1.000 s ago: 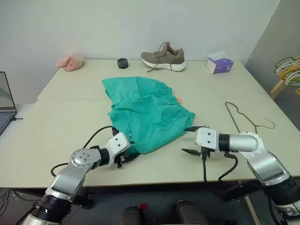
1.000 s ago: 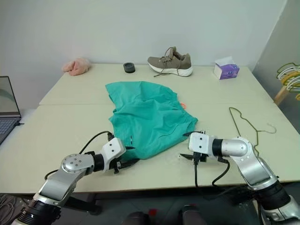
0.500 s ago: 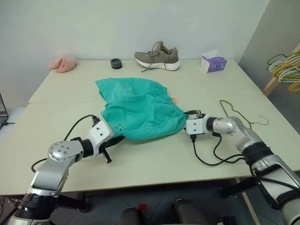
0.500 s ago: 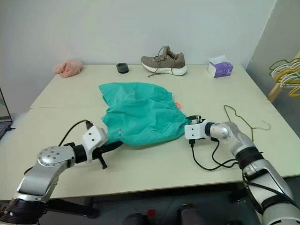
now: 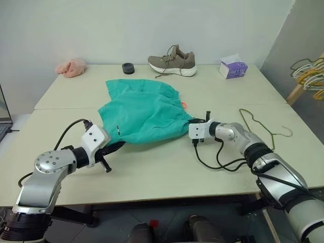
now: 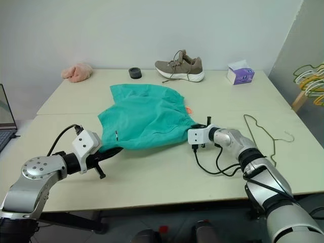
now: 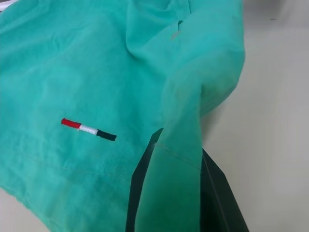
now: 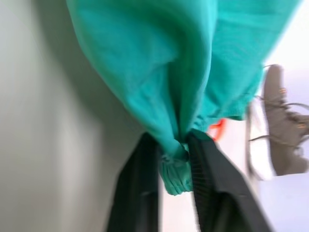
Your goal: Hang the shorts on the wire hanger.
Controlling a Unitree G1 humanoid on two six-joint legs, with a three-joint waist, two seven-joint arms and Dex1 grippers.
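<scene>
The teal-green shorts (image 5: 142, 111) lie spread on the table, pulled between both arms. My left gripper (image 5: 115, 145) is shut on the shorts' near left edge; the left wrist view shows a fold of the fabric (image 7: 174, 159) pinched between its black fingers (image 7: 219, 198). At the right corner my right gripper (image 5: 194, 121) is shut on a bunched bit of the shorts (image 8: 174, 164), with the orange loop tag (image 8: 217, 129) just behind. The thin wire hanger (image 5: 258, 124) lies flat on the table to the right of the right arm.
At the table's back edge stand a brown sneaker (image 5: 172, 59), a small black round thing (image 5: 128, 68), a pink cloth (image 5: 71, 67) and a purple tissue box (image 5: 233, 67). A laptop (image 6: 6, 119) sits far left. Bunched yellow and green hangers (image 5: 310, 73) hang off to the right.
My right gripper moved forward to the shorts' right corner and shut on it. My left gripper shut on the near edge and lifted it leftward. The camera also shifted.
</scene>
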